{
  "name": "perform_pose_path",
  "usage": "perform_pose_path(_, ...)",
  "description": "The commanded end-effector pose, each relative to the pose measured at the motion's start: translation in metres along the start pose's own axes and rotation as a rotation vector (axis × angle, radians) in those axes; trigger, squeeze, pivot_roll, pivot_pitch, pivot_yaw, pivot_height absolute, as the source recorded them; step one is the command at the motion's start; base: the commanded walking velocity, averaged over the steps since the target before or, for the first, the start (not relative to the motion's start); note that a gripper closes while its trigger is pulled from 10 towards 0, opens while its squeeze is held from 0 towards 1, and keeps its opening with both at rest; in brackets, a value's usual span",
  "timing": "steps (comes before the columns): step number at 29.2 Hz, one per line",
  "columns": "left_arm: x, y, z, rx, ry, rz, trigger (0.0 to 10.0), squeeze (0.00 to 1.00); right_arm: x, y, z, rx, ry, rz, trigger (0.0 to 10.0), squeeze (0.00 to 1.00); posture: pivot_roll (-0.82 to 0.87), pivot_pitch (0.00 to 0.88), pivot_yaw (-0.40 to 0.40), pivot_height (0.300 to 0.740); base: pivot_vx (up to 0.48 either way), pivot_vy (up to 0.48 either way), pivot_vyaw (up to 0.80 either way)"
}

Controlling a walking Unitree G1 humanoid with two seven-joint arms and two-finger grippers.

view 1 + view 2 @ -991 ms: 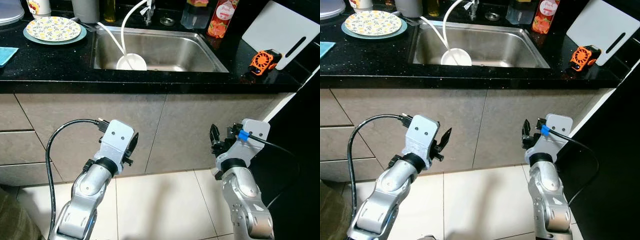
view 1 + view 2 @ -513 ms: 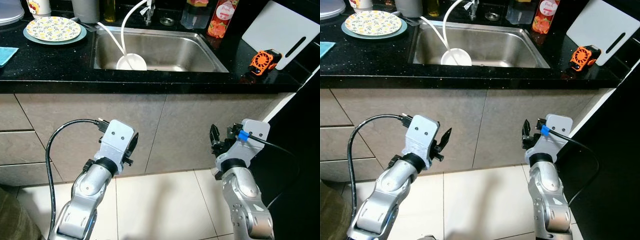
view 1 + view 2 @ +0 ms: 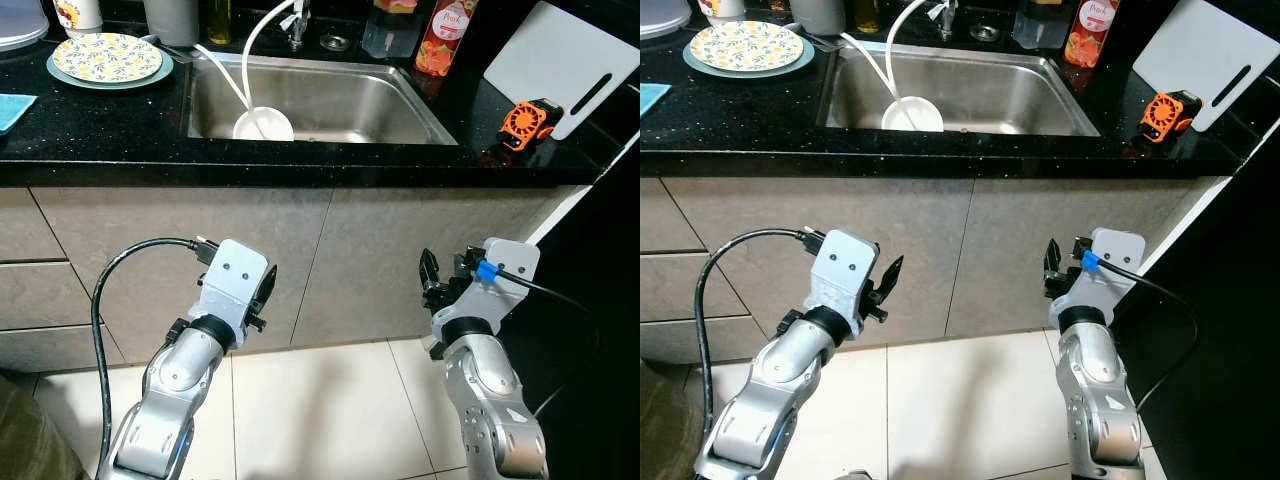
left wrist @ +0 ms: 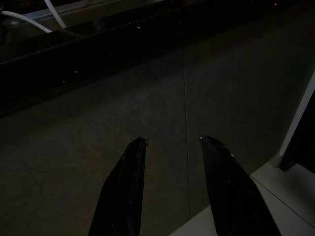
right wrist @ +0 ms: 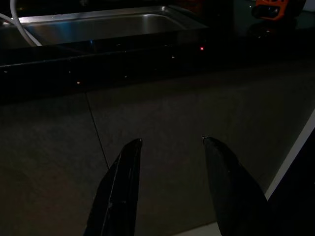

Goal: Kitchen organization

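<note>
Steel sink (image 3: pixel 330 100) holds a bowl (image 3: pixel 263 124); plate (image 3: pixel 107 57) sits on the bench (image 3: pixel 100 140) — nothing sorted yet. Left gripper (image 4: pixel 170 142) and right gripper (image 5: pixel 170 142) hang below, fingers apart, empty.

The lettering "Peach" on the bottle is sharp enough to read.

Steel sink (image 3: pixel 330 100), glossy speckled counter (image 3: pixel 100 130).
</note>
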State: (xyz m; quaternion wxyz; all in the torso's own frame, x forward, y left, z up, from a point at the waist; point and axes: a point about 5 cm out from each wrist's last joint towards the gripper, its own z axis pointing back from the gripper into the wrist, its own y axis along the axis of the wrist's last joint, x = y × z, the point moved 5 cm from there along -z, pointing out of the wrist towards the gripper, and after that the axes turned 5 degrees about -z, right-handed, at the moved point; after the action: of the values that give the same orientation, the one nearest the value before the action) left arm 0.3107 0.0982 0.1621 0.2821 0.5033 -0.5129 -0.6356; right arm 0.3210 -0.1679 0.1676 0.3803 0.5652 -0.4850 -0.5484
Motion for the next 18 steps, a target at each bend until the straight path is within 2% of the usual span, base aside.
perform_pose_path(1,0.004,0.0,-0.001,-0.004,-0.012,0.003,10.0,0.0,0.004,0.002,0.0,0.0,-0.012,0.01,10.0,0.0,0.2,0.092,-0.12,0.74,0.0,0.0,0.0)
perform_pose_path(13,0.0,-0.001,-0.002,-0.01,0.004,0.015,10.0,0.0,0.003,0.003,-0.001,0.004,-0.011,0.006,10.0,0.0,0.21,0.097,-0.118,0.74,0.0,0.0,0.0)
perform_pose_path(15,-0.01,-0.003,-0.005,-0.033,0.062,0.082,10.0,0.0,0.003,0.002,-0.001,0.005,-0.016,0.003,10.0,0.0,0.2,0.097,-0.114,0.74,0.0,0.0,0.0)
perform_pose_path(16,-0.01,-0.003,-0.005,-0.033,0.062,0.082,10.0,0.0,0.003,0.002,-0.001,0.005,-0.016,0.003,10.0,0.0,0.2,0.097,-0.114,0.74,0.0,0.0,0.0)
perform_pose_path(18,-0.02,-0.006,-0.007,-0.05,0.121,0.138,10.0,0.0,0.003,0.002,-0.002,0.002,-0.021,0.004,10.0,0.0,0.2,0.091,-0.112,0.74,0.0,0.0,0.0)
